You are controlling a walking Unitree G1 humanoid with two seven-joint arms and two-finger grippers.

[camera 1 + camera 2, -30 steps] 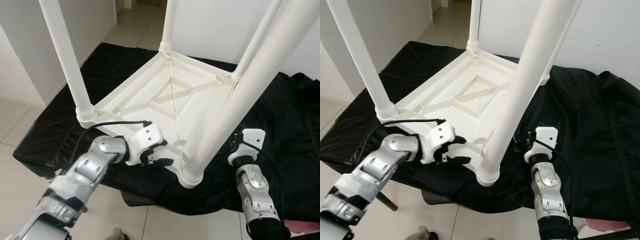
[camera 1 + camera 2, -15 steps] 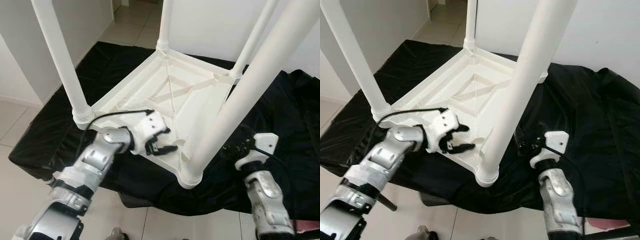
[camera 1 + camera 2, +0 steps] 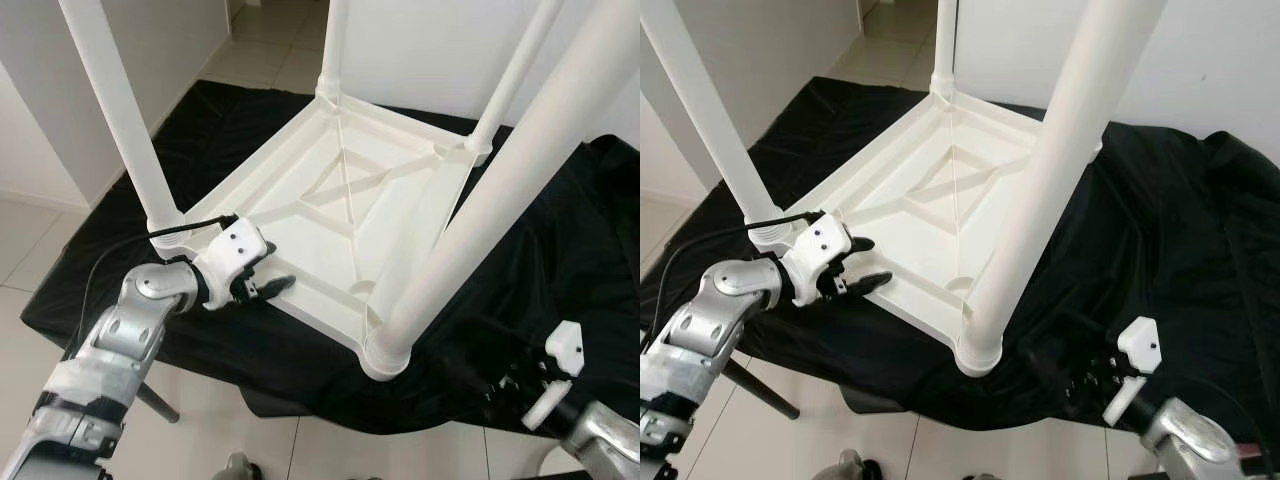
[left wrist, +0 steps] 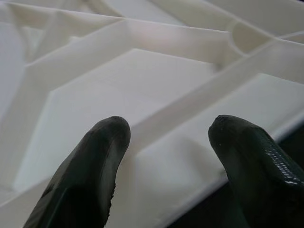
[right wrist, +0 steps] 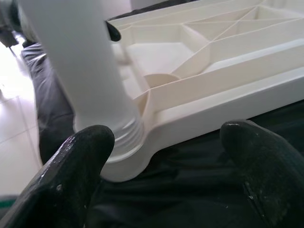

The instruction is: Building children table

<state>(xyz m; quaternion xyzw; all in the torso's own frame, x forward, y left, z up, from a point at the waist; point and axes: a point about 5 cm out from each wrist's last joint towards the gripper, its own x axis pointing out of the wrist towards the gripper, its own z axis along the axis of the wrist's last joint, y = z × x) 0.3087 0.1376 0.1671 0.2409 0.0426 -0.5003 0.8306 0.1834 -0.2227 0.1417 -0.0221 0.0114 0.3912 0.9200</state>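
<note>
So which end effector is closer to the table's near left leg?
Left. The left end effector sits open right beside the base of that leg, at the table's rim. The right end effector hangs open off the opposite corner, over the black cloth.

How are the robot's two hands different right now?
The left gripper is at the table's edge near a leg; the right gripper is over the black cloth, apart from the table. The left arm reaches forward; the right arm sits at the picture's bottom corner. Both are open and hold nothing.
</note>
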